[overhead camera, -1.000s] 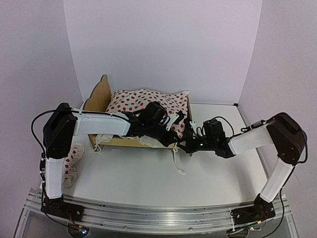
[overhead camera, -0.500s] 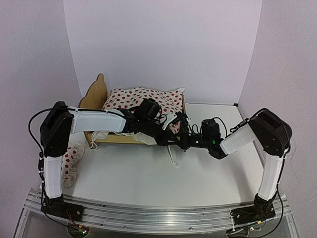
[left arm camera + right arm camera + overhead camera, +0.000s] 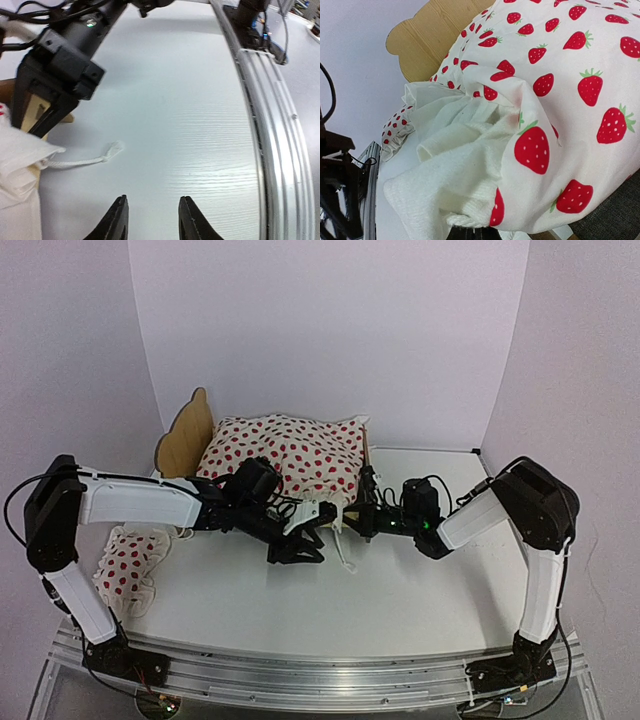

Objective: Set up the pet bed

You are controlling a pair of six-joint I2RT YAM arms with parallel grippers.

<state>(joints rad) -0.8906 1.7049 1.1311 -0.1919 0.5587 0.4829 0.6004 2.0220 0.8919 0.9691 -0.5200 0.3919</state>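
From above, the pet bed (image 3: 183, 440) stands at the back left of the table (image 3: 430, 610). The strawberry cloth (image 3: 290, 450) is spread over it from head to foot. The right gripper (image 3: 364, 514) sits at the foot end with its fingers together. The left gripper (image 3: 296, 546) hovers over bare table just in front of the bed, parted and empty. The pillow (image 3: 128, 562) lies off the bed near the left edge, and we judge that a careless sweep of the left arm could knock it off the table.

In the left wrist view, the left fingers (image 3: 118, 222) stand apart with only tabletop between them. A loose cord (image 3: 80, 161) trails from the cloth onto the table. If a finger catches it, we expect the cloth to drag off the bed.

In the right wrist view, the cloth bunches in a thick fold close to the lens. The headboard (image 3: 427, 37) shows beyond it and the grey mattress pad (image 3: 607, 222) peeks out at lower right. The right fingers are hidden, so we cannot tell what they pinch, though the bunching suggests the hem. A hard pull from here could slide or tip the light frame, or bare the mattress.
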